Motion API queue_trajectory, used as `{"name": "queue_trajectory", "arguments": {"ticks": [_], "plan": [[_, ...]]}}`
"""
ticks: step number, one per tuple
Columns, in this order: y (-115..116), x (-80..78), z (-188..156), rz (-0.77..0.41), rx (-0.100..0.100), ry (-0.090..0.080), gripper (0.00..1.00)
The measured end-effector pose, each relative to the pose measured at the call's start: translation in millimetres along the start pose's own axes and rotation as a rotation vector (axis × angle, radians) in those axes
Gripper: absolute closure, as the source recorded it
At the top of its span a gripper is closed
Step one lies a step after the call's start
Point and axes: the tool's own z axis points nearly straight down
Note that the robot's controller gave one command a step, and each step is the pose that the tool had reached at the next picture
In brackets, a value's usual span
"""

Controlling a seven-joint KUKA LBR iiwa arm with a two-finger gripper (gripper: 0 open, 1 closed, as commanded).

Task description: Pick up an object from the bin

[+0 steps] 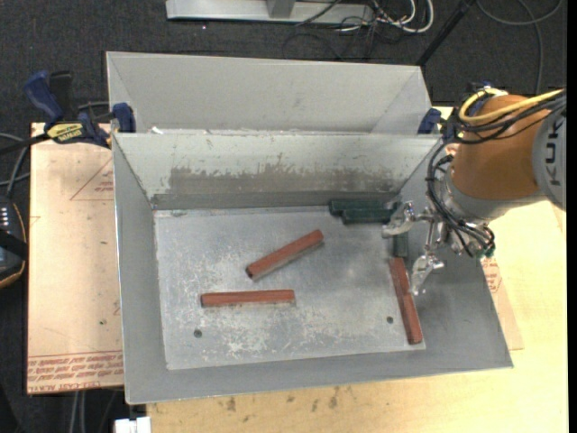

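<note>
- The right red-brown bar (408, 309) lies near the right wall of the grey bin (315, 336), pointing away
- The level red-brown bar (248, 299) lies left of it, well apart
- The slanted red-brown bar (285, 254) lies just behind
- The claw (419, 264) hangs at the right bar's far end; spread or pressed together, I cannot tell
- A dark green block (361, 210) lies at the far wall

Red-brown sticks (285, 254) (three, alike); dark green block (361, 211); grey bin (270, 332), scuffed pale; orange wrist cover (491, 152).
</note>
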Motion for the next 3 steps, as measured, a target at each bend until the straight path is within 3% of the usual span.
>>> {"name": "queue_trajectory", "arguments": {"ticks": [1,2,3], "plan": [[-0.5,5.6,36.8,-0.649,-0.011,0.002,1.00],[-0.4,5.5,36.7,-0.649,-0.011,0.002,1.00],[-7.5,-2.2,-119.5,-0.711,-0.005,0.004,1.00]]}}
